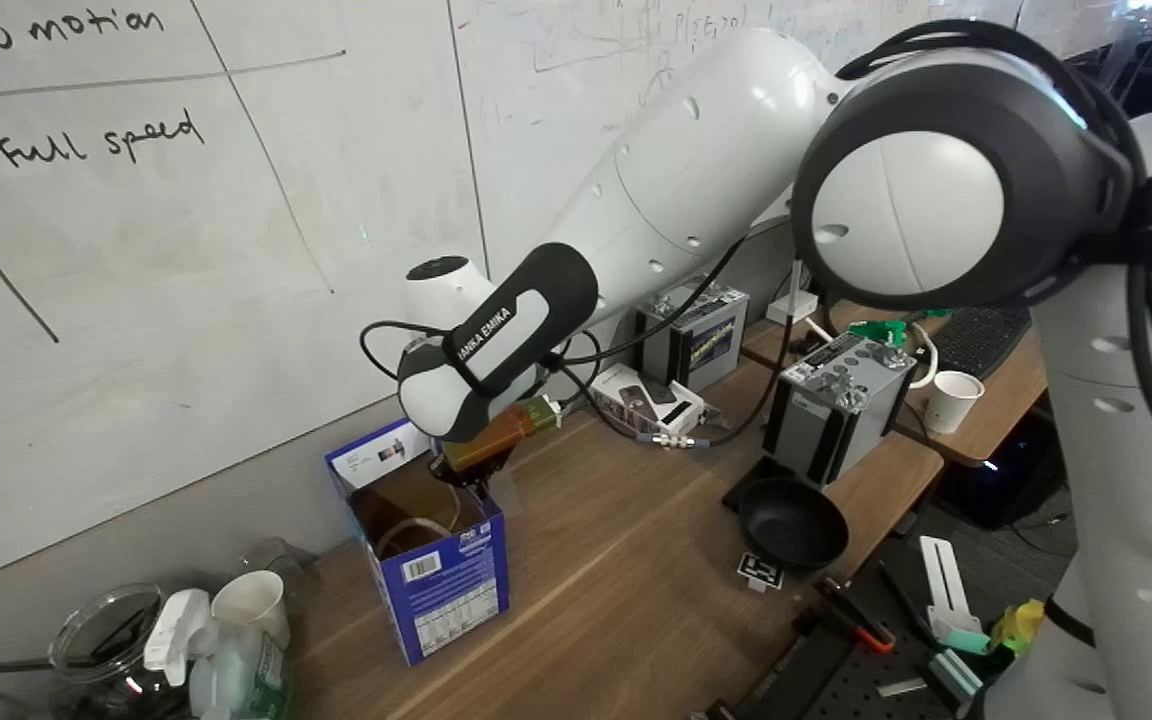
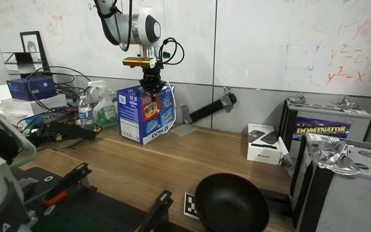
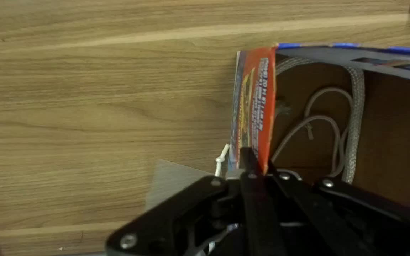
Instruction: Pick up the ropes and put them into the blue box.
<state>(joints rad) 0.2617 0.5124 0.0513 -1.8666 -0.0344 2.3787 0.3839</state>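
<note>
pale braided ropes (image 3: 357, 110) are lying, atop a brown wood-grain table (image 2: 159, 158), inside a blue printed cardboard box (image 1: 446, 575). at its rim a black jointed gripper (image 3: 260, 159) is pointing down; the views are leaving unclear whether it is clamping anything. in the wrist view, the loops are curling at the gripper's two o'clock, a white knotted cord end (image 3: 220, 160) showing outside at nine.

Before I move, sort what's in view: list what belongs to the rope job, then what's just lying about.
For the job:
ropes
blue box
gripper

Lying about:
pan
spray bottle
water bottle
cups
</note>
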